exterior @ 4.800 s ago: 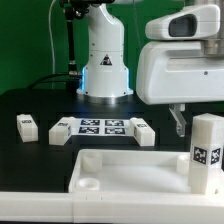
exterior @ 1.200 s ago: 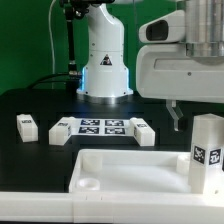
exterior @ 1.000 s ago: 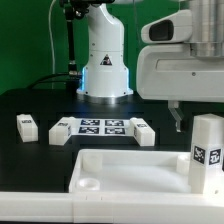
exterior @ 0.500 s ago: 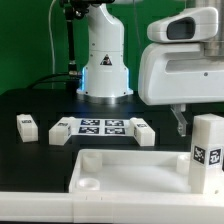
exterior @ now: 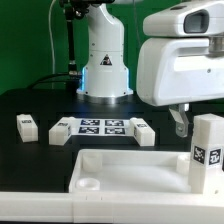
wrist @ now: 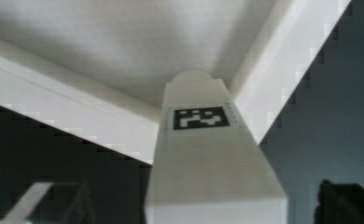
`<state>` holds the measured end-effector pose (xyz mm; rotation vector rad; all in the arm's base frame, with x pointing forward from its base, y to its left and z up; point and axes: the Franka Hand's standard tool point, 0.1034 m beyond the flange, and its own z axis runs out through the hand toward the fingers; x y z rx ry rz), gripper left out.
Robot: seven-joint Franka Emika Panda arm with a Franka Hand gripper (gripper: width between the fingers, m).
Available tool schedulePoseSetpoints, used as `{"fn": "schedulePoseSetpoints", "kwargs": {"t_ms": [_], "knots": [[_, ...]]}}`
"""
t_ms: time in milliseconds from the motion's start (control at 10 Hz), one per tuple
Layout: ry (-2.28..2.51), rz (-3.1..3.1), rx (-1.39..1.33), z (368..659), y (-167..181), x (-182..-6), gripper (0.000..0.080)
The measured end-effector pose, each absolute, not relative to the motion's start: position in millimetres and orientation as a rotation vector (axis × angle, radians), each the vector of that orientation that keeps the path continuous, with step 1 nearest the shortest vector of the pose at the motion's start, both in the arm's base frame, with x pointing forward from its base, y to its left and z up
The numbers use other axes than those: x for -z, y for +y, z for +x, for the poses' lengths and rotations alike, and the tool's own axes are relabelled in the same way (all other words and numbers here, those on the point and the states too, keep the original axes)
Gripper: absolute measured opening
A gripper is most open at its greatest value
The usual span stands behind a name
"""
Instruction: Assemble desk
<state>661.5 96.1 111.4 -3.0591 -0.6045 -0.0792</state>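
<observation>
Gripper [wrist: 191, 196] is spread, 1 finger on each side of the upright leg [exterior: 207, 150], clear of it. That leg stands in a corner of the tabletop [exterior: 130, 157]. Behind, 3 loose legs [exterior: 143, 131] lie near the marker board [exterior: 95, 126].

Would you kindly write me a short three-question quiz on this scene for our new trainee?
1. True or false: the upright leg stands on the marker board.
2. How many legs lie loose on the black table? A one, B three, C five.
3. What sits in the tabletop's corner on the exterior view's left?
Key: 1 false, it stands in the tabletop; 2 B; 3 an empty round socket.
</observation>
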Motion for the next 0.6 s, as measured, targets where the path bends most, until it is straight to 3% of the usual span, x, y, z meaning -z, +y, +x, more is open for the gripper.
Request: {"fn": "schedulePoseSetpoints", "kwargs": {"t_ms": [100,200,300,600], "knots": [[-0.605,-3.059,0.079,661.4,96.0,-111.1,0.0553],[-0.604,-3.059,0.078,661.4,95.9,-111.0,0.0371],[-0.603,-3.059,0.078,661.4,95.9,-110.9,0.0288],[-0.51,-3.073,0.077,661.3,96.2,-110.9,0.0288]]}}
